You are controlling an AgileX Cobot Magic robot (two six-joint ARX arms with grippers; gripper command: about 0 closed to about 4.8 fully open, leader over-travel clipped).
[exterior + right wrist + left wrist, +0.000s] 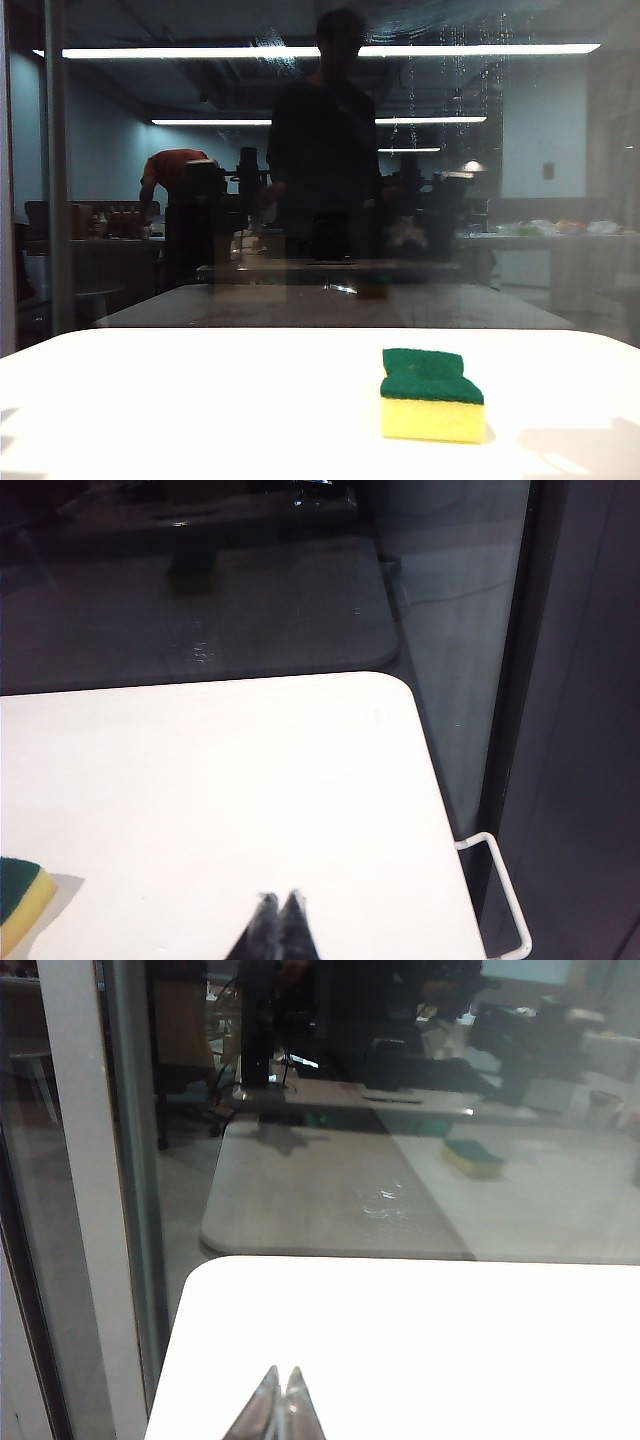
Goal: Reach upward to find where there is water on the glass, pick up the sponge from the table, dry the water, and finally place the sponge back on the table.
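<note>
Both grippers — left gripper (279, 1392) and right gripper (279, 914) — are seen closed and empty above the table (200, 400); sponge (432, 395) untouched, water (460, 60) on the glass (560, 200) not yet wiped.

All three views face the glass (320, 200) over the table (150, 400).

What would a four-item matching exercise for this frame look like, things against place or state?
Things:
1. sponge
2. water
3. left gripper
4. grey frame bar

Place or state:
A. pale streaks high on the glass, right of the reflected person
B. shut, hovering over the table near its left corner
C. upright beside the table's left edge
D. lying flat on the table, green side up

Pairs: 1-D, 2-A, 3-B, 4-C

The right gripper is also shut, above the table near its right corner.
</note>
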